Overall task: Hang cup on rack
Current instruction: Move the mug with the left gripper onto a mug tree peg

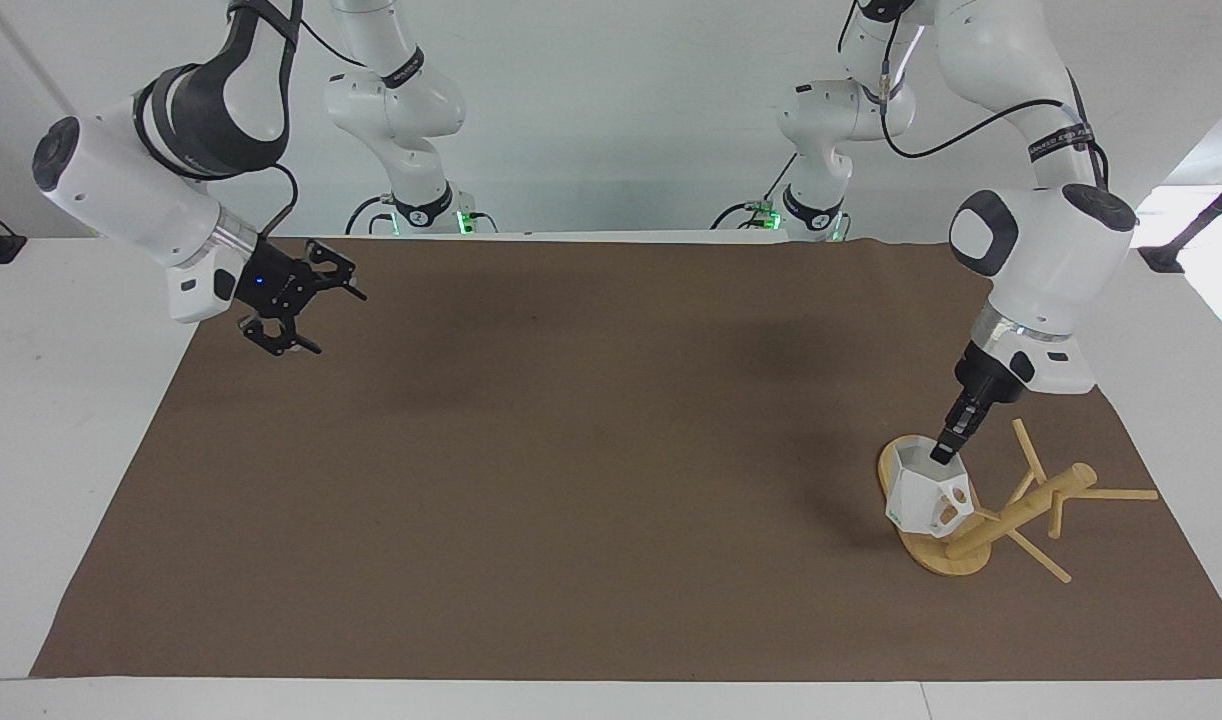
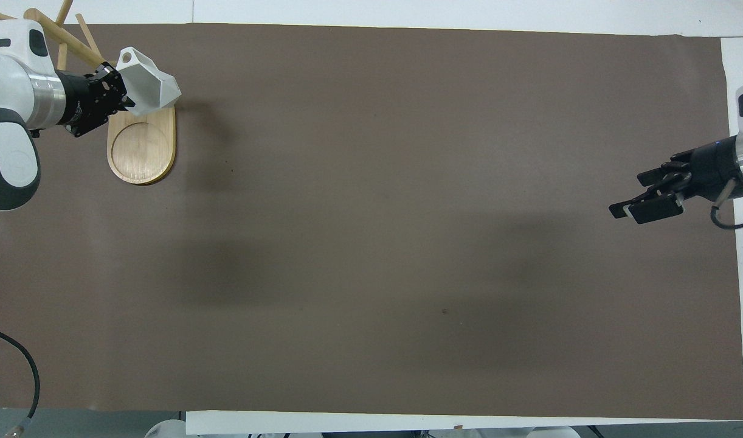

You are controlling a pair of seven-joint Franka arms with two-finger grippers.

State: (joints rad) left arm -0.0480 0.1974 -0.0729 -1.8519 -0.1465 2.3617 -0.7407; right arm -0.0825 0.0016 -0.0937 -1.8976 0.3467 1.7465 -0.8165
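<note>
Left gripper (image 1: 943,452) grips the cup (image 1: 926,494) by its rim, one finger inside the mouth and one outside, at the left arm's end of the table. The cup is white and faceted, tilted, with its handle and round hole turned toward the rack's post. In the facing view it sits low over the rack's (image 1: 981,520) oval base, at the base's end farther from the robots; whether it touches the base I cannot tell. In the overhead view the cup (image 2: 146,90) covers the farther end of the base and the left gripper (image 2: 117,97) comes in from the table's edge.

The rack (image 2: 141,146) is bamboo: flat oval base on the brown mat (image 1: 591,460), thick post standing upright, thin pegs sticking out at angles. The cup's handle is on a peg's tip. The handle is just beside the lower part of the post; contact cannot be told.

Right gripper (image 1: 293,300) hangs in the air over the mat's edge at the right arm's end of the table, well apart from cup and rack. Its fingers stand apart in the facing view and hold nothing. In the overhead view the right gripper (image 2: 648,198) shows edge-on, over the same edge of the mat (image 2: 408,213). That arm is moving and turning its gripper.
</note>
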